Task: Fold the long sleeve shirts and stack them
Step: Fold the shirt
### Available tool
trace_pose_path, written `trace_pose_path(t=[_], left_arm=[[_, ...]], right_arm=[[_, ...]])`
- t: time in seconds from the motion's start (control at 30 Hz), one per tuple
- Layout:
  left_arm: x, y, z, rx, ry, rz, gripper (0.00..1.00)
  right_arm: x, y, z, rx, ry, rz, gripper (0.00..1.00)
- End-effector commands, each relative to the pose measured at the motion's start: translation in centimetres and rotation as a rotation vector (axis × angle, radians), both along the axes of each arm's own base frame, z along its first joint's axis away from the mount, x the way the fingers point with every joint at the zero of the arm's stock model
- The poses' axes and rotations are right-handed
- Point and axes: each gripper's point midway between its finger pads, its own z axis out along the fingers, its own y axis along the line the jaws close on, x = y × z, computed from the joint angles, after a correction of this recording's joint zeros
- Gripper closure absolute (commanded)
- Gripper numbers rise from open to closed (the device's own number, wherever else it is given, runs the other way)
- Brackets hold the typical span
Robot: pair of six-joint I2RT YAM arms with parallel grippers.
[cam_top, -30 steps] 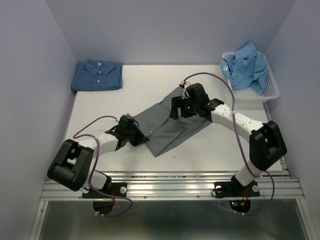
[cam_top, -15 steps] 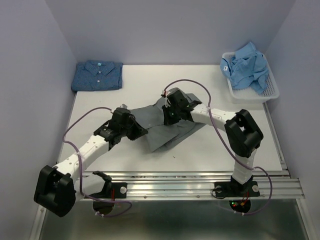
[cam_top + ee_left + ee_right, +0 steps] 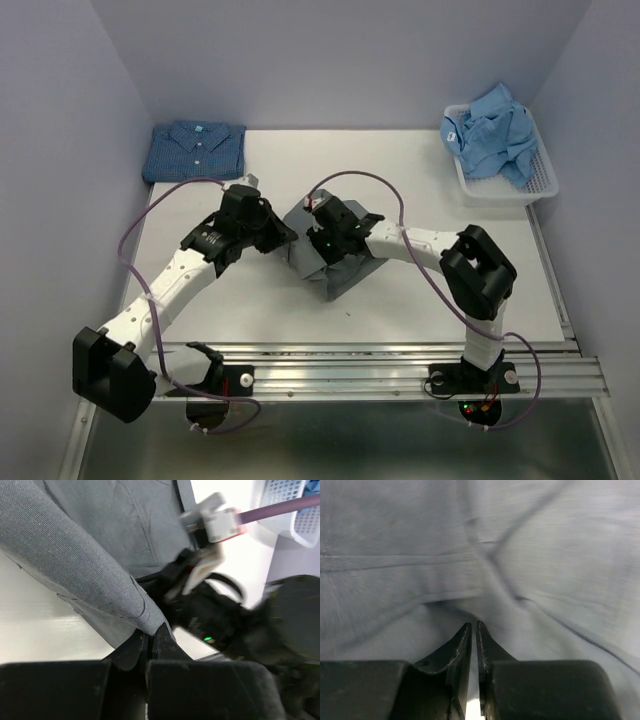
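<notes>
The mid-grey long sleeve shirt (image 3: 341,271) lies bunched in a compact heap at the table's middle. My left gripper (image 3: 284,233) meets it from the left, and in the left wrist view my left gripper (image 3: 152,628) is shut on a raised fold of the grey cloth (image 3: 95,560). My right gripper (image 3: 322,243) presses in from the right; in its own view my right gripper (image 3: 474,625) has its jaws almost shut in front of the grey cloth (image 3: 545,555). A folded dark blue dotted shirt (image 3: 195,151) rests at the back left. A light blue shirt (image 3: 493,130) is heaped in the basket.
The white mesh basket (image 3: 540,188) stands at the back right corner. Purple cables loop above both forearms. The right arm's wrist (image 3: 215,615) sits close in front of my left gripper. Walls enclose the table on three sides.
The right gripper almost closed at the grey shirt and slid left. The left gripper carried its fold away from the near edge. The shirt went from a long spread to a compact heap.
</notes>
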Motion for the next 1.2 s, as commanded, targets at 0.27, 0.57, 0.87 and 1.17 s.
trace_pose_path(t=[0.27,0.57,0.87,1.17], left_arm=[[3.2,-1.3,0.6,0.126,-0.067,-0.129,1.00],[5.5,-3.4,-0.1,0.136,-0.053,-0.208,1.00],[8.5,-8.7,-0.8,0.110,-0.054,-0.331,1.00],[11.6,-14.9,-1.4,0.054,-0.073,-0.443,1.00]], right_arm=[[9.6,-14.0,7.3,0.036,-0.176,-0.508,0.78],[14.0,-18.2,1.9,-0.105,-0.137,-0.561,0.84],[13.5,-18.9,-3.2,-0.187,-0.035,-0.563,0.87],[12.5,-19.1,-4.8,-0.150,0.032,-0.537,0.87]])
